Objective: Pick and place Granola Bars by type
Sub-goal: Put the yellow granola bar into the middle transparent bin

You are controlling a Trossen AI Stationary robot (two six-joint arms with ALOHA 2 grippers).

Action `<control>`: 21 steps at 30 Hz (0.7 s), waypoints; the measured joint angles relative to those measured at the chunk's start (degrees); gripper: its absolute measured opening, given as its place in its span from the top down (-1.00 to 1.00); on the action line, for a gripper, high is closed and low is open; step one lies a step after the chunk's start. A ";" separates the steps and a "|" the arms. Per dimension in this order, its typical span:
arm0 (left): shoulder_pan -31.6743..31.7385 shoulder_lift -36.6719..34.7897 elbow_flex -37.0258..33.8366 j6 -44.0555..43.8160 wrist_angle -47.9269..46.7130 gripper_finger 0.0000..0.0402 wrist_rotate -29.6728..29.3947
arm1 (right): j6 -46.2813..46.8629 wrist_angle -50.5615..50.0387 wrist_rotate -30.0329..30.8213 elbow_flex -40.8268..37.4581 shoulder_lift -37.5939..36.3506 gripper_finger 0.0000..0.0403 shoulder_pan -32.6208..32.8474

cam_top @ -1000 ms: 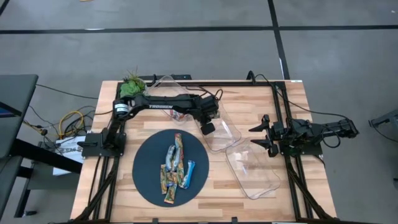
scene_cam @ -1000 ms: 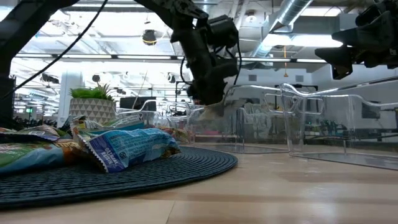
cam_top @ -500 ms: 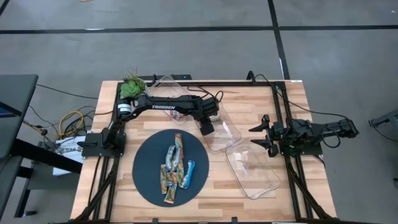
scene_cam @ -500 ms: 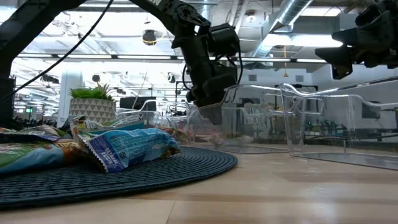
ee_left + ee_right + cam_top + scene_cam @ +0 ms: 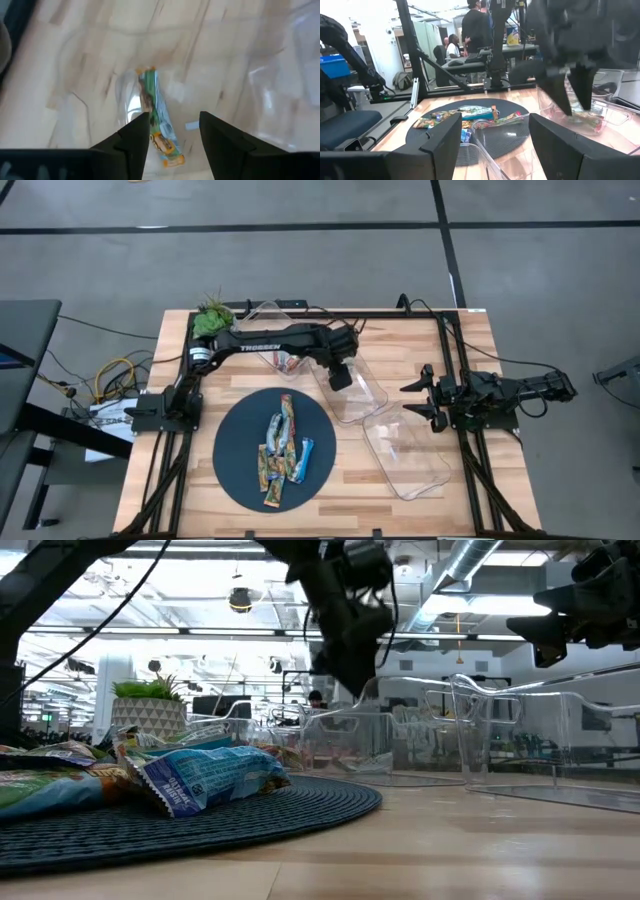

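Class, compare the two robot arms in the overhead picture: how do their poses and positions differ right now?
The left tool reaches out over a clear tray holding one green granola bar, fingers open and empty. The right tool hangs beside another, empty tray, also open. Both carry nothing; more bars lie on the dark mat.

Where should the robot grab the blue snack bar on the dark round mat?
Probably across the middle of the blue bar, coming straight down from above. It lies flat on the round mat, long and narrow, at the right edge of the pile, so its right side is free. The jaws would pinch its narrow width.
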 joint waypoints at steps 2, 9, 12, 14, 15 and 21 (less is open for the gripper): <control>-0.33 -0.02 3.09 -0.27 -3.71 0.17 -0.04 | 0.00 0.01 0.00 0.01 0.00 -0.11 0.00; -2.97 -5.53 5.66 -6.29 -11.55 0.17 -1.18 | 0.00 0.00 0.00 0.01 0.00 -0.11 0.01; -4.00 -7.27 5.64 -10.69 -15.92 0.17 -3.98 | 0.01 0.00 0.00 0.01 0.00 -0.11 -0.01; -4.60 -8.17 5.64 -13.92 -18.98 0.17 -6.29 | 0.00 0.00 0.00 0.01 0.00 -0.11 -0.01; -4.87 -8.47 5.64 -15.63 -20.56 0.17 -7.19 | 0.01 0.00 0.00 0.01 0.00 -0.11 0.01; -7.12 -9.27 5.59 -27.35 -28.68 0.17 -8.23 | 0.01 0.00 0.01 0.00 0.00 -0.11 0.00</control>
